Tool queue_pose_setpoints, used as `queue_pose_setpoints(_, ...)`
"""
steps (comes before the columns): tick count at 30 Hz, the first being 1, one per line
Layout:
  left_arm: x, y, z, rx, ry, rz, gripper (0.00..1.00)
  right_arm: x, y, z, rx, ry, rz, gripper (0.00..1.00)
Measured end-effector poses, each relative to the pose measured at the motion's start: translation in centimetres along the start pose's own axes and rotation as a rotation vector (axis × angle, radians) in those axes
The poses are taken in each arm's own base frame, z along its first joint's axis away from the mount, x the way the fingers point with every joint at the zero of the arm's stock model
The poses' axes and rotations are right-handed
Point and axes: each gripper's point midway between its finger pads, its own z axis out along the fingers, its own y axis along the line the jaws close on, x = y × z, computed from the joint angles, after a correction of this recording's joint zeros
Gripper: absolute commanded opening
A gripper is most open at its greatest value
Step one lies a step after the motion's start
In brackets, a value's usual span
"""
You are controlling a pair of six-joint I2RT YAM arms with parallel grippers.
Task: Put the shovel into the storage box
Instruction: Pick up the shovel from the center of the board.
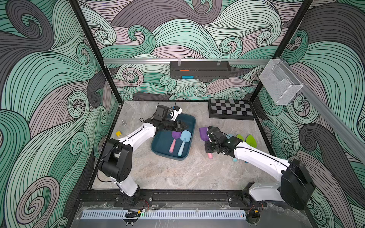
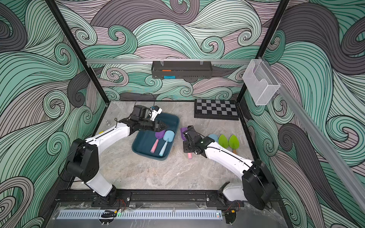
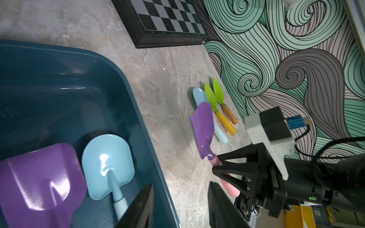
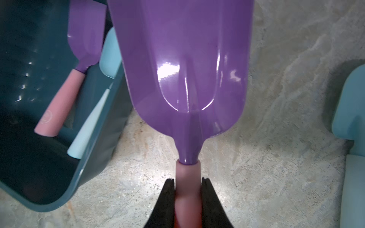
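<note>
The storage box (image 1: 190,120) (image 2: 173,118) is a dark teal tub at mid table. Inside it lie a purple shovel (image 1: 175,135) with a pink handle and a light blue shovel (image 1: 186,136). My left gripper (image 3: 180,197) hangs open over the box's right wall, one finger over the inside and one over the table, holding nothing. Right of the box, my right gripper (image 4: 188,180) is shut on the pink handle of another purple shovel (image 4: 187,59) (image 3: 203,126) (image 1: 202,133). Its blade points toward the back of the table.
Beside the held shovel lie a light blue shovel (image 3: 198,94) and two green ones (image 3: 210,96) (image 3: 218,90), near the right wall. A chessboard (image 1: 230,110) fills the back right corner. A yellow block (image 1: 118,133) sits at the left. A black tray (image 1: 199,69) and wire basket (image 1: 280,83) hang on rails.
</note>
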Motion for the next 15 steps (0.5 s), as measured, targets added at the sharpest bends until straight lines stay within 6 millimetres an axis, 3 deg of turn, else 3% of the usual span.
queue_pose_setpoints(8, 0.7, -2.2, 1.9, 0.001, 0.029, 0.035, 0.48, -1.4, 3.6, -1.5, -0.064, -0.047, -0.072, 0.00)
queue_pose_setpoints(13, 0.5, -2.0, 2.3, -0.019, 0.027, 0.031, 0.46, -1.4, 4.7, -2.0, -0.083, -0.057, -0.094, 0.00)
queue_pose_setpoints(15, 0.5, -1.7, 2.4, -0.029, 0.027, 0.023, 0.40, -1.2, 5.0, -2.1, -0.088, -0.058, -0.103, 0.00)
